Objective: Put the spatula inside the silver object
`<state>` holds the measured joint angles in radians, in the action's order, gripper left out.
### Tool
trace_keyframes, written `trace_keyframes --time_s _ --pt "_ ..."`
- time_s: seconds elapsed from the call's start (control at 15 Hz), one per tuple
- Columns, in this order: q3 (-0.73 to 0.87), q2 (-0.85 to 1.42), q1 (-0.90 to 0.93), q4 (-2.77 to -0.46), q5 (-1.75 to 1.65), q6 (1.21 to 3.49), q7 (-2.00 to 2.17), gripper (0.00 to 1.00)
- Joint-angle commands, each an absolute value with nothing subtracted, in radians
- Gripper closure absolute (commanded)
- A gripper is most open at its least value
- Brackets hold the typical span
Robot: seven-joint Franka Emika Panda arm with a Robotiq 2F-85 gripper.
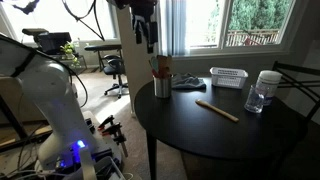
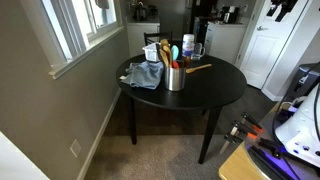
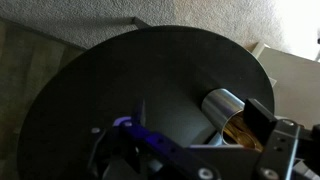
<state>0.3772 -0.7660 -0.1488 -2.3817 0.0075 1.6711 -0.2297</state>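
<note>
Plainly flat, thin and light tan, the spatula (image 1: 217, 110) lies on the round black table (image 1: 200, 140), apart from the silver cup (image 1: 162, 87) and in front of a white basket (image 1: 229, 77). The gripper (image 1: 147, 42) hangs above the cup; I cannot tell whether its fingers are parted. Carpet (image 2: 160, 150) covers the floor beneath a window (image 1: 250, 25).

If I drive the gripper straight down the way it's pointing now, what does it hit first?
Probably bare table beside the silver cup. The gripper hangs pointing down, and the cup sits close to one finger in the wrist view, so it might clip the rim; depth is unclear.
</note>
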Motion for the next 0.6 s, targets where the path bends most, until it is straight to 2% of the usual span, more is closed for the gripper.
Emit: trace_keyframes --time_s 0.0,0.53 --pt "0.364 -0.759 -0.169 -2.379 0.019 1.669 -0.242 0.00" --pt "0.364 -0.759 -0.169 -2.379 0.019 1.669 -0.242 0.00"
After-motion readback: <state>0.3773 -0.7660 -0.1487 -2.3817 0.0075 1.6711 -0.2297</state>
